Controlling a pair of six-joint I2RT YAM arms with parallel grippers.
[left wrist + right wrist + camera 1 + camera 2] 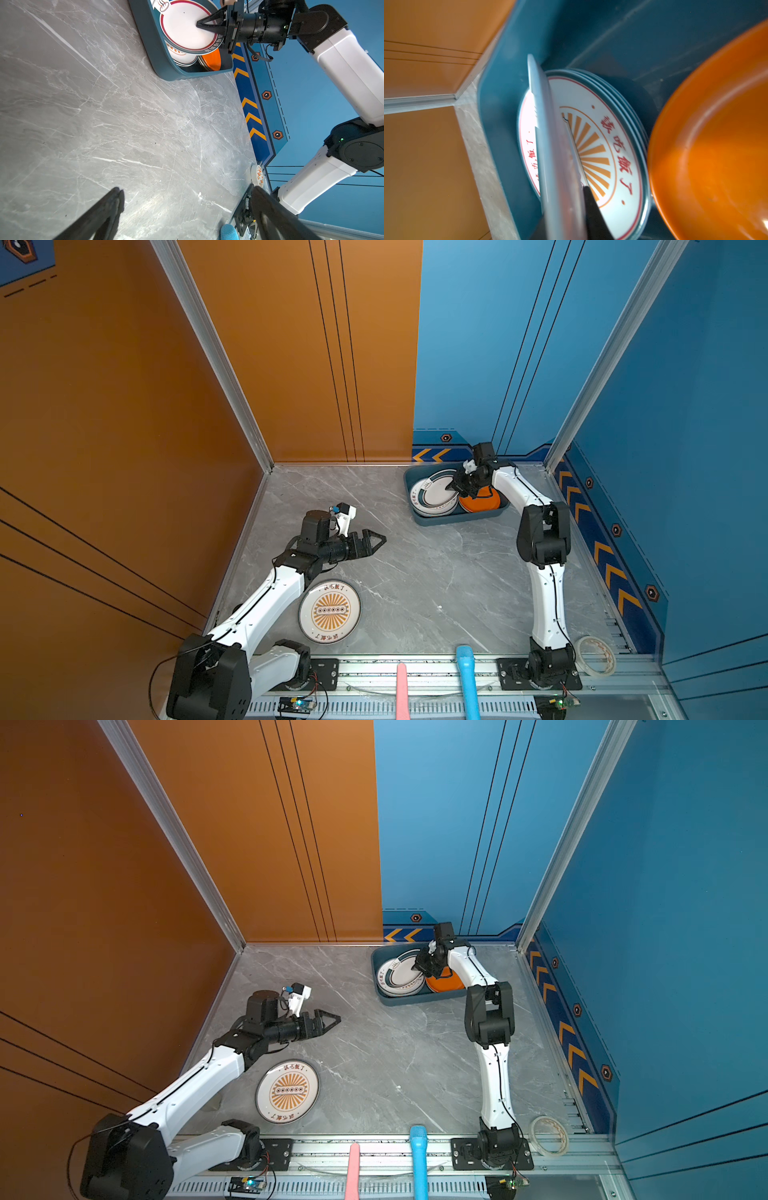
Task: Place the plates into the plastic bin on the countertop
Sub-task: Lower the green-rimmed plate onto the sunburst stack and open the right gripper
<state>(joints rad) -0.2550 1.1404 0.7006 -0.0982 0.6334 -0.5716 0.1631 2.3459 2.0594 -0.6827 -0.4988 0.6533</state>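
The dark teal plastic bin stands at the back right of the grey countertop. It holds a stack of white plates and an orange plate. My right gripper reaches into the bin, shut on the rim of a tilted teal-rimmed plate above a sunburst plate. Another sunburst plate lies flat at the front left. My left gripper hovers open and empty behind it.
A roll of tape lies at the front right corner. A pink handle and a blue handle stick over the front rail. Orange and blue walls close in the back and sides.
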